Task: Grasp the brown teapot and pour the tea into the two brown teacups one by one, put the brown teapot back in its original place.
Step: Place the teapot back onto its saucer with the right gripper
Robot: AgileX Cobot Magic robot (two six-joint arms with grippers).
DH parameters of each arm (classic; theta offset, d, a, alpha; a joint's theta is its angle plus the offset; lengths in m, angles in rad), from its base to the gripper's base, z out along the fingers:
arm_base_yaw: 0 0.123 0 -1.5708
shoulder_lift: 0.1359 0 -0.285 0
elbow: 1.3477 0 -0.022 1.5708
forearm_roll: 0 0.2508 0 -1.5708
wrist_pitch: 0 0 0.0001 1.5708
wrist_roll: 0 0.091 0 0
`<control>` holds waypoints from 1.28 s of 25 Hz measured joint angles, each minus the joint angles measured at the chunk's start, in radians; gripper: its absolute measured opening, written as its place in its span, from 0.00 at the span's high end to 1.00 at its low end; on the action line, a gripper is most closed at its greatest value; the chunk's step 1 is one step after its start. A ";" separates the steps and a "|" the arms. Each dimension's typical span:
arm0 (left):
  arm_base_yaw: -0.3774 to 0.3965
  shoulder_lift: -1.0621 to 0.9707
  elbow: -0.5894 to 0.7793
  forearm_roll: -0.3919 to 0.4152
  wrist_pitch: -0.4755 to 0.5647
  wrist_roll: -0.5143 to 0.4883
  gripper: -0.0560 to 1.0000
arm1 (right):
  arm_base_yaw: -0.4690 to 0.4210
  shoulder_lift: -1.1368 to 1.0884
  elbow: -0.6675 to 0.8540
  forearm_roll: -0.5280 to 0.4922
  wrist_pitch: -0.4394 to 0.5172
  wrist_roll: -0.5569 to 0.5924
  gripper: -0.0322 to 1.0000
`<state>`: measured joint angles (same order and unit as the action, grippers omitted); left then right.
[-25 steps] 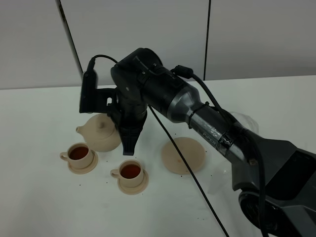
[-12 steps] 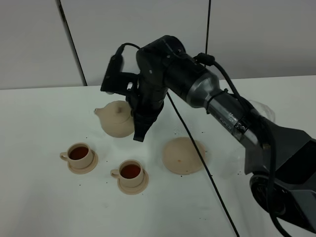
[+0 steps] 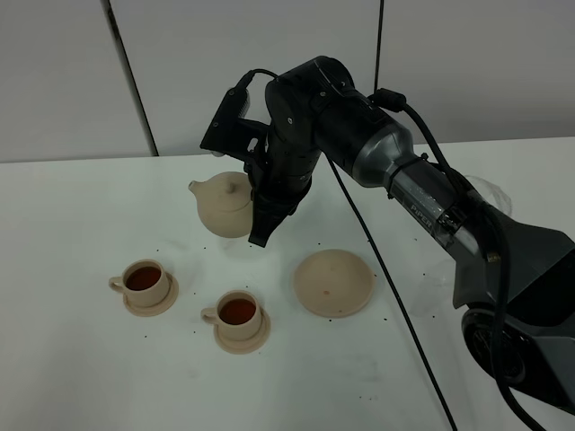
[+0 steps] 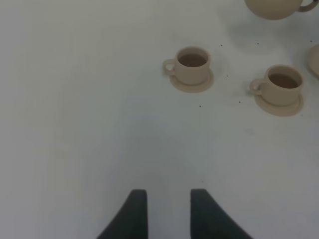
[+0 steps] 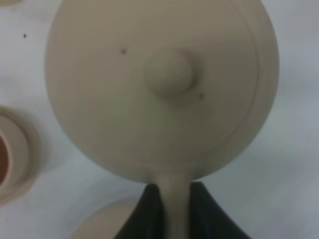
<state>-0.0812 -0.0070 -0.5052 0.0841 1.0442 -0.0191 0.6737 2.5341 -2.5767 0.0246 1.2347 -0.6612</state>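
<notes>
Up off the white tabletop (image 3: 81,359), toward its far edge, hangs the brown teapot (image 3: 225,205), level, spout aimed at the left edge, lid and knob seated on top. Look at the right gripper (image 5: 172,206): both dark fingers are clenched on the pot's loop handle, the tan strip pinched between them in the right wrist view, the big black arm arching in from the right edge. Nearer the front edge sit the two brown teacups, each on its little saucer, both showing dark tea: the left teacup (image 3: 145,280) and the front teacup (image 3: 237,314), close together, handles pointing left. Just right of them lies the large round saucer (image 3: 333,283), bare, flat on the tabletop, with the teapot well up and to its left, not over it. Meanwhile the left gripper (image 4: 168,211) hovers over bare white surface with its two fingers parted and nothing between them, both cups in its view ahead.
</notes>
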 joint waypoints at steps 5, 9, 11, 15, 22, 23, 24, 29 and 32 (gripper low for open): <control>0.000 0.000 0.000 0.000 0.000 0.000 0.68 | 0.000 -0.001 0.012 -0.002 0.000 0.033 0.88; 0.000 0.000 0.000 0.000 0.000 -0.002 0.68 | 0.001 -0.019 0.056 -0.002 0.000 0.066 0.88; 0.000 0.000 0.000 0.000 0.000 -0.002 0.68 | 0.000 -0.041 0.084 -0.004 -0.001 0.083 0.88; 0.000 0.000 0.000 0.000 0.000 -0.002 0.68 | 0.000 -0.107 0.165 -0.025 -0.001 0.123 0.88; 0.000 0.000 0.000 0.000 0.000 -0.002 0.68 | -0.011 -0.215 0.340 -0.025 -0.002 0.169 0.88; 0.000 0.000 0.000 0.000 0.000 -0.001 0.68 | -0.018 -0.233 0.371 -0.025 -0.003 0.174 0.88; 0.000 0.000 0.000 0.000 0.000 -0.001 0.68 | -0.022 -0.248 0.393 -0.025 -0.003 0.180 0.88; 0.000 0.000 0.000 0.000 0.000 -0.001 0.68 | -0.050 -0.310 0.509 -0.025 -0.004 0.214 0.88; 0.000 0.000 0.000 0.000 0.000 -0.001 0.68 | -0.060 -0.338 0.563 -0.025 -0.004 0.248 0.88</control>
<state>-0.0812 -0.0070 -0.5052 0.0841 1.0442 -0.0201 0.6135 2.1962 -2.0135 0.0000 1.2308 -0.4128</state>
